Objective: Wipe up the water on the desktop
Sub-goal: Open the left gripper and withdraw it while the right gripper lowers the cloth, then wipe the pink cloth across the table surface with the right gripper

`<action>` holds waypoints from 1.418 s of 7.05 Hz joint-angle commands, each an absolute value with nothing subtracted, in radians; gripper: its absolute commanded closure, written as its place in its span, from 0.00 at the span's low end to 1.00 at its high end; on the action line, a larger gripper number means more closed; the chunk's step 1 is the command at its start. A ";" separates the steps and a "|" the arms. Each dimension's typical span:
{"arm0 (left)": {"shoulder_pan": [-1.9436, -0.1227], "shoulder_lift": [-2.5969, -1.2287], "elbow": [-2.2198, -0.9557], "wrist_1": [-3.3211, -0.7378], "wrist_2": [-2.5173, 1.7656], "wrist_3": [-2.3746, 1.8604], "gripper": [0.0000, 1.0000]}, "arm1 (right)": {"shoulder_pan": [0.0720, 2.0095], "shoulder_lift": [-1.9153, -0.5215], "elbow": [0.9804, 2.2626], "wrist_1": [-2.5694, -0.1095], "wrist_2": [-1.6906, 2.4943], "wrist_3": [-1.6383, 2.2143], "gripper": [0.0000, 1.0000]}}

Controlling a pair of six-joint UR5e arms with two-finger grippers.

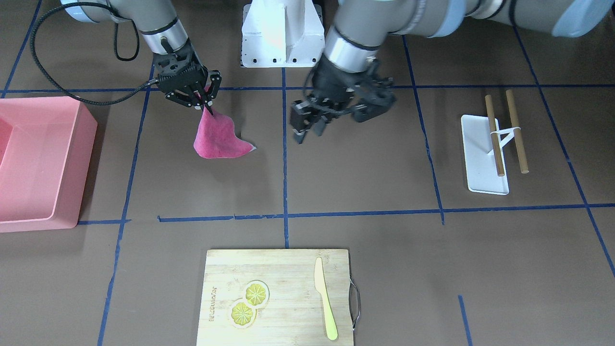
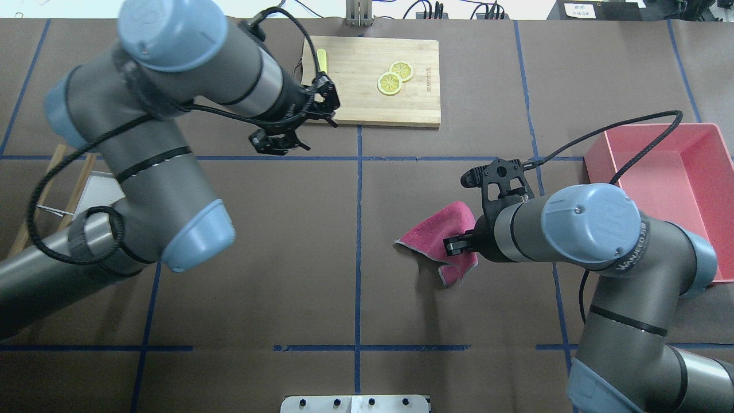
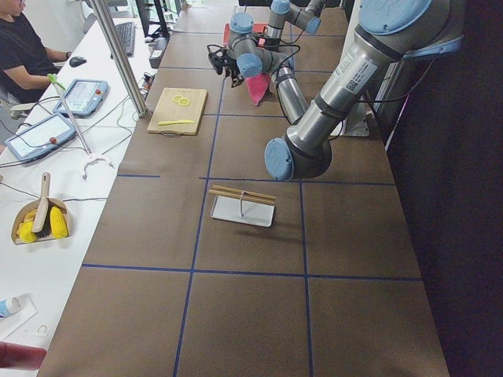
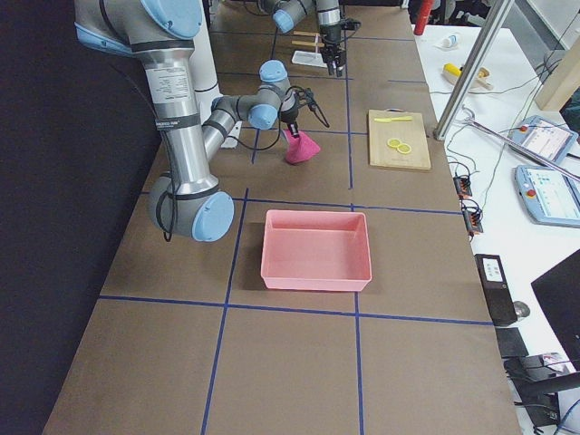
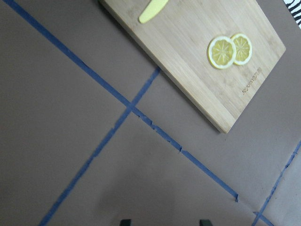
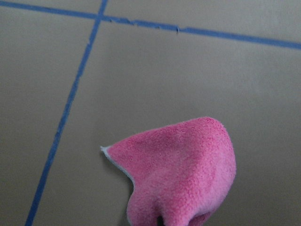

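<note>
The dark-brown desktop [image 1: 360,168] with blue tape lines shows no water that I can make out. My right gripper [image 1: 205,105] is shut on the top corner of a pink cloth [image 1: 218,139], whose lower part hangs above the desktop. The cloth also shows in the overhead view [image 2: 436,232] and in the right wrist view [image 6: 183,174]. My left gripper [image 1: 308,130] is open and empty, hovering above the desktop to the side of the cloth; its fingertips [image 5: 124,222] show at the bottom edge of the left wrist view.
A pink bin [image 1: 43,163] stands beyond the cloth on the robot's right side. A bamboo cutting board [image 1: 288,269] with two lemon slices [image 1: 250,302] and a yellow knife [image 1: 325,307] lies at the far edge. A white rack [image 1: 483,158] with wooden sticks sits on the robot's left.
</note>
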State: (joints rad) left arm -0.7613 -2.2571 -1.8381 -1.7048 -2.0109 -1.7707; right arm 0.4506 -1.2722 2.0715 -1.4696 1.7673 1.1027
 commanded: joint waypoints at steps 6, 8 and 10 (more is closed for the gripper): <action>-0.989 -1.960 -1.956 -1.701 -2.149 -1.466 0.21 | 0.492 -1.036 1.773 -1.635 1.898 1.232 1.00; -0.996 -1.959 -1.954 -1.700 -2.146 -1.466 0.20 | 0.579 -1.246 1.914 -1.635 1.953 1.133 1.00; -1.002 -1.918 -1.959 -1.701 -2.145 -1.430 0.19 | 0.652 -1.423 1.989 -1.635 1.983 0.984 1.00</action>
State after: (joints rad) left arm -0.9985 -1.9398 -1.9563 -1.7007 -2.1451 -1.4561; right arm 0.6125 -1.3181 1.9466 -1.6359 1.9698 1.0703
